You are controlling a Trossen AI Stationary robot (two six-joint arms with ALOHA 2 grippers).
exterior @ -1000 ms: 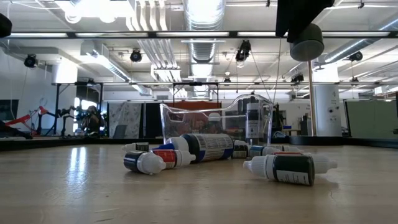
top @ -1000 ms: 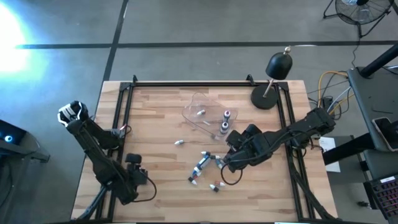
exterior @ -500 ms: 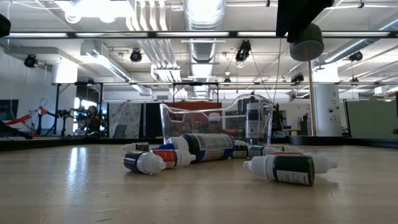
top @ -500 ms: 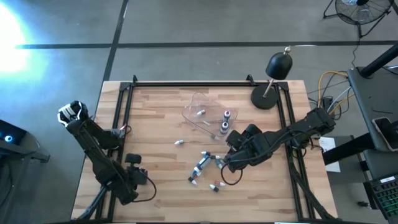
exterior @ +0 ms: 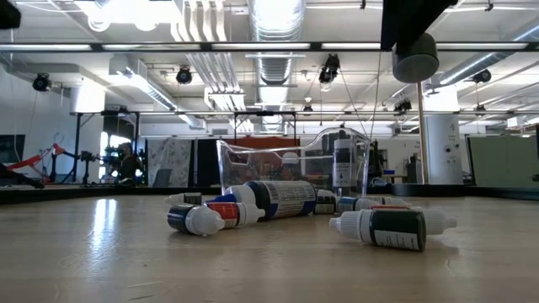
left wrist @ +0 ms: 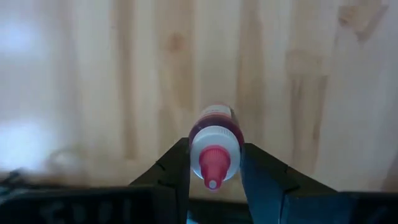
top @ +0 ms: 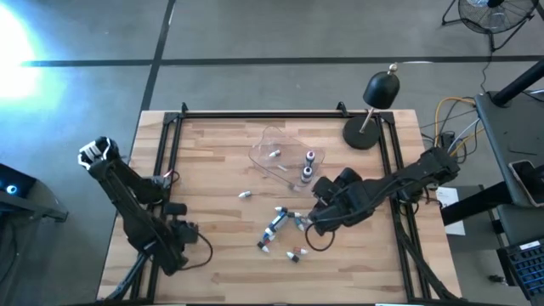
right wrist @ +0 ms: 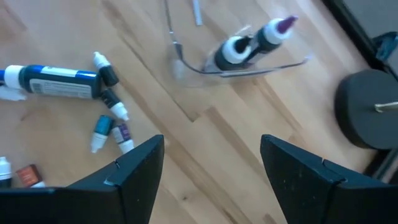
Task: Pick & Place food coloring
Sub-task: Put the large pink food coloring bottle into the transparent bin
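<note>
Left gripper (left wrist: 214,177) clamps bottle (left wrist: 214,146), cap toward wrist.

Showing two dark, jointed arms, matte black throughout. Carrying a white-wrapped cable bundle at the left arm's elbow (top: 96,153). Trailing thin black cables looping beside each wrist. Ending in blunt, wedge-shaped black fingers (right wrist: 134,168) with flat, angular faces.

a bottle (right wrist: 7,172) is cut off at the picture's edge; the lamp base (right wrist: 367,109) too
</note>
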